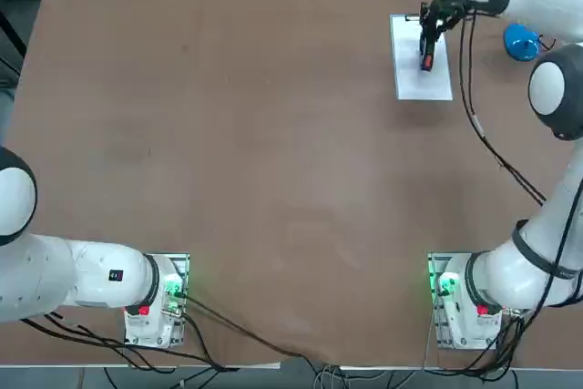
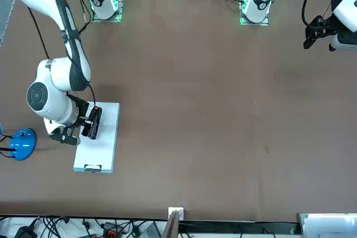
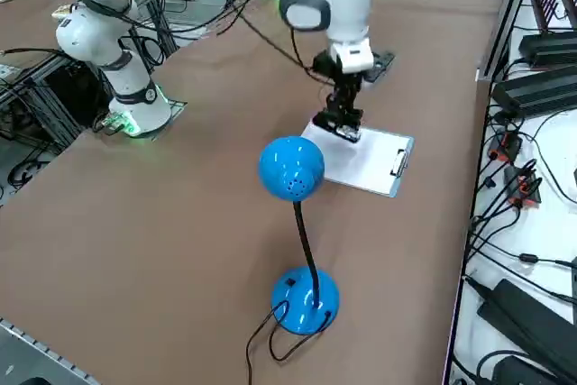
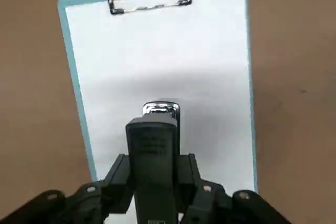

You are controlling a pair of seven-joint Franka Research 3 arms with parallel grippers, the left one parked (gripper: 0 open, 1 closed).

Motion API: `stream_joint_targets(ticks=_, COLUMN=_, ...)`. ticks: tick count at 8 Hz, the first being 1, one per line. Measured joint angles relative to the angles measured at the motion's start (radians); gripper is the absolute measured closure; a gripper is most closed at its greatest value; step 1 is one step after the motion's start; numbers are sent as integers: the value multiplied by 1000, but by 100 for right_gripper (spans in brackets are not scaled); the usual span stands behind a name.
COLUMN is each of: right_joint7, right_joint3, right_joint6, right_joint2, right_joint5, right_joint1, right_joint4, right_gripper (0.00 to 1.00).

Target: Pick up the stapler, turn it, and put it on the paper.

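The tool (image 3: 343, 123) hangs from the white arm over the paper (image 3: 370, 161), clamped on the black stapler (image 3: 343, 111). A blue desk lamp (image 3: 293, 169) stands on the brown bench (image 3: 162, 214) in front.

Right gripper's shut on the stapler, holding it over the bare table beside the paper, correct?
Not quite: the right gripper, shut on the stapler, holds it over the paper, not over bare table beside it. The right wrist view shows the white sheet directly under the stapler.

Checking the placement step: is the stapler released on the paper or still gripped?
Still gripped: the right pincer is shut on the stapler, over the paper.
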Motion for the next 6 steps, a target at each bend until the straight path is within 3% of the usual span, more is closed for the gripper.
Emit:
stream_joint_targets(ticks=3, right_joint7=-206, right_joint3=0, right_joint6=74, right_joint2=6, right_joint5=35, right_joint1=-29, right_joint4=-41, right_gripper=59)
stream_joint_targets(ticks=6, right_joint7=-257, right_joint3=6, right_joint6=135, right_joint2=25, right_joint5=82, right_joint1=-38, right_joint4=-44, right_gripper=59)
